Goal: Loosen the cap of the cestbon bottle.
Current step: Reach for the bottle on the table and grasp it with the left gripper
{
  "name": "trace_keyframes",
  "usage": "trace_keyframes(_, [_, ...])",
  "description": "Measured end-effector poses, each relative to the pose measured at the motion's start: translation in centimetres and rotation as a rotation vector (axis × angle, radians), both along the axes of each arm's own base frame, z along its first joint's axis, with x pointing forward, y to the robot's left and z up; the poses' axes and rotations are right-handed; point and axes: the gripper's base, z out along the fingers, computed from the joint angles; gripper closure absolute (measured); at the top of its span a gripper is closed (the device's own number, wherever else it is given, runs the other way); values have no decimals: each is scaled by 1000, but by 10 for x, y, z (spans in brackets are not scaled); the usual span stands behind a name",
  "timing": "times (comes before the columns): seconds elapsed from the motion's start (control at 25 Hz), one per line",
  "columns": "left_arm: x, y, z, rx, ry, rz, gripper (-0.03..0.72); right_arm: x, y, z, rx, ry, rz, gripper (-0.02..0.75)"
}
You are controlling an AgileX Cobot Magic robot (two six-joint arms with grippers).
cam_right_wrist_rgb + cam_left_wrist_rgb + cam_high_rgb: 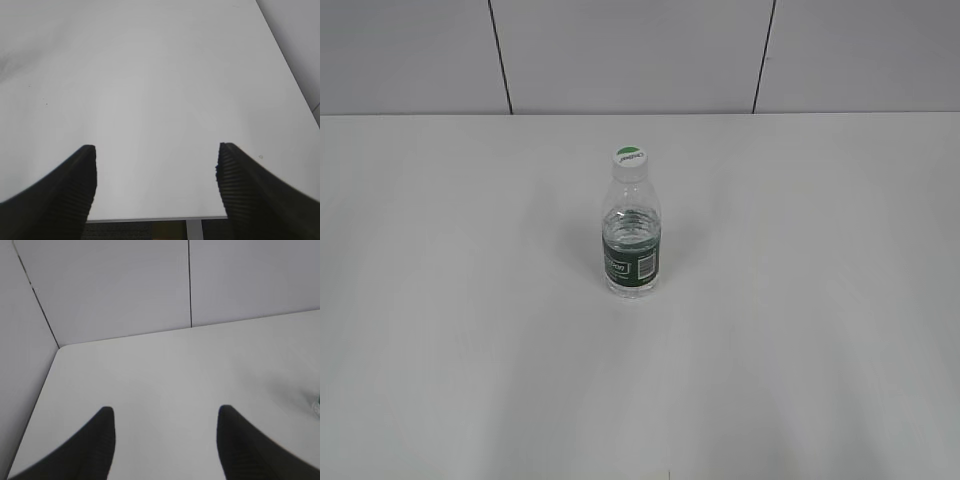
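Observation:
The cestbon bottle (632, 240) stands upright in the middle of the white table, clear with a dark green label band. Its white cap (630, 160) with a green half sits on the neck. Neither arm shows in the exterior view. In the left wrist view my left gripper (165, 412) is open over bare table, and only a sliver of the bottle (317, 407) shows at the right edge. My right gripper (156, 150) is open too, hovering above bare table near its edge, with nothing between the fingers.
The white table (820, 300) stretches wide around the bottle. Grey wall panels (620, 50) rise behind it. The left wrist view shows the table's far left corner (60, 347); the right wrist view shows a table edge (155, 218) with dark floor below.

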Motion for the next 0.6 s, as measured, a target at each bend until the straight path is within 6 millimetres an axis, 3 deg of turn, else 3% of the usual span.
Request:
trace_keyframes(0.4, [65, -1, 9, 1, -49, -4, 287, 0, 0, 0, 0, 0, 0, 169])
trace_keyframes(0.6, [92, -1, 5, 1, -37, -5, 287, 0, 0, 0, 0, 0, 0, 169])
